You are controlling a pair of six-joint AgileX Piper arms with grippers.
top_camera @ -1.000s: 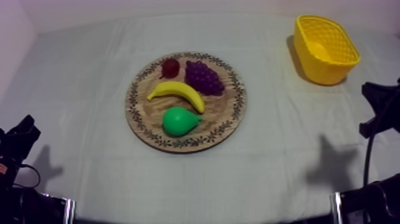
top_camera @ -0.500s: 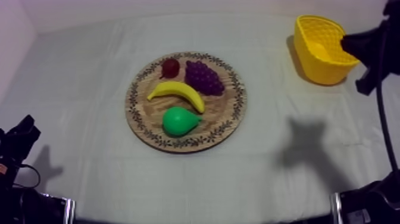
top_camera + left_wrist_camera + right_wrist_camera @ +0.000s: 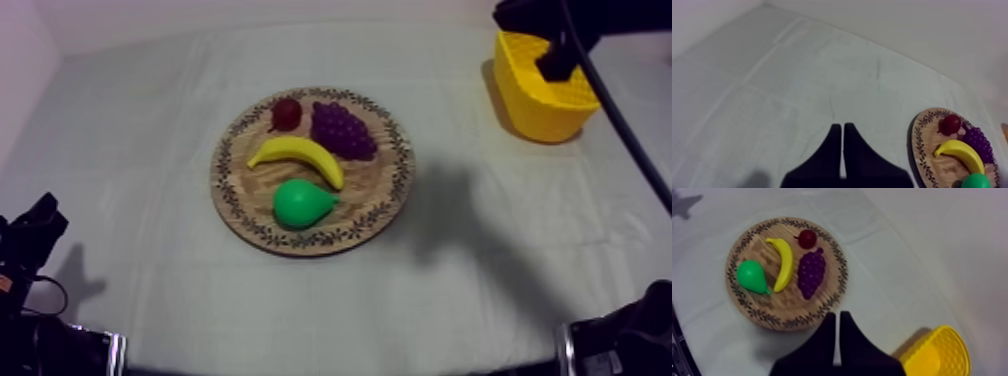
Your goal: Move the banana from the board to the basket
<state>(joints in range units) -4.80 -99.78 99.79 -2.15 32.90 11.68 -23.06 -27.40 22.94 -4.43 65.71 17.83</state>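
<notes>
Banana (image 3: pixel 297 158) lies flat on the wooden board (image 3: pixel 372 195), left of centre. In top view its long axis runs across the board: one tip toward the left rim, other toward the middle & a bit nearer the camera, curve bulging to the far side. It sits btwn small red fruit (image 3: pixel 286 113) + grapes (image 3: pixel 341 130) on the far side and pear (image 3: pixel 300 204) on the near side, all just beside it; its whole length is in view from above. Yellow basket (image 3: pixel 545 100) at far right, well apart from board. Right arm (image 3: pixel 565 18) is over the basket. Right gripper (image 3: pixel 837 320) has fingers pressed together, holding nothing, above cloth btwn board & basket. Left gripper (image 3: pixel 842 132) likewise closed & empty, low at left over cloth beside the board. Grey-white cloth (image 3: pixel 150 120) is creased, w/ arm's shadow (image 3: pixel 450 215) right of board. Pale wall (image 3: pixel 932 30) behind.
</notes>
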